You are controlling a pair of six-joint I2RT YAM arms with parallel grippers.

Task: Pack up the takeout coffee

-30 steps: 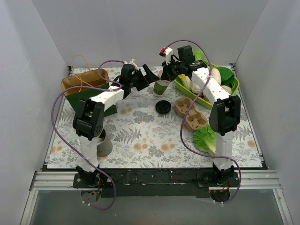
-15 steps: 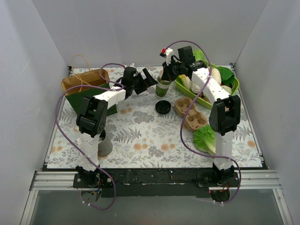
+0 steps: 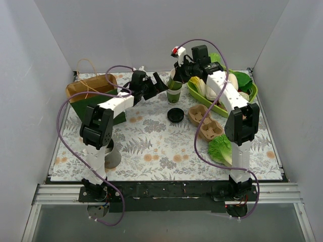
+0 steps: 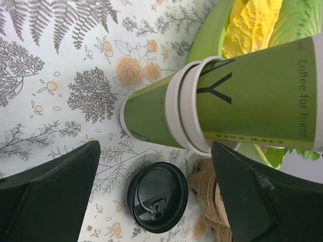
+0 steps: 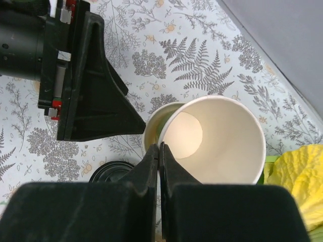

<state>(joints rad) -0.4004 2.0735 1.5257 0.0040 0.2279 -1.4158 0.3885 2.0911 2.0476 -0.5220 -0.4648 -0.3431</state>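
Note:
The takeout coffee cup (image 3: 174, 92) stands at the back centre, and it is three nested green paper cups. In the left wrist view the inner cup (image 4: 262, 96) is partly drawn out of the outer two (image 4: 149, 118). My right gripper (image 3: 178, 74) is shut on the inner cup's rim (image 5: 166, 132), pinching its wall between the fingertips (image 5: 151, 161). My left gripper (image 3: 160, 85) is open just left of the cups, with its jaws either side of them and not touching. The black lid (image 3: 175, 115) lies flat on the mat and also shows in the left wrist view (image 4: 157, 196).
A brown pulp cup tray (image 3: 205, 122) lies right of the lid. A green tray of vegetables (image 3: 220, 108) is at the back right. Lettuce (image 3: 220, 148) lies near the right arm. A paper bag (image 3: 92, 86) is at the back left. A grey cup (image 3: 112, 156) stands by the left arm.
My right gripper has risen and moved back with the inner cup's rim, and the cup has come further out of the outer two. The left gripper has stayed beside it.

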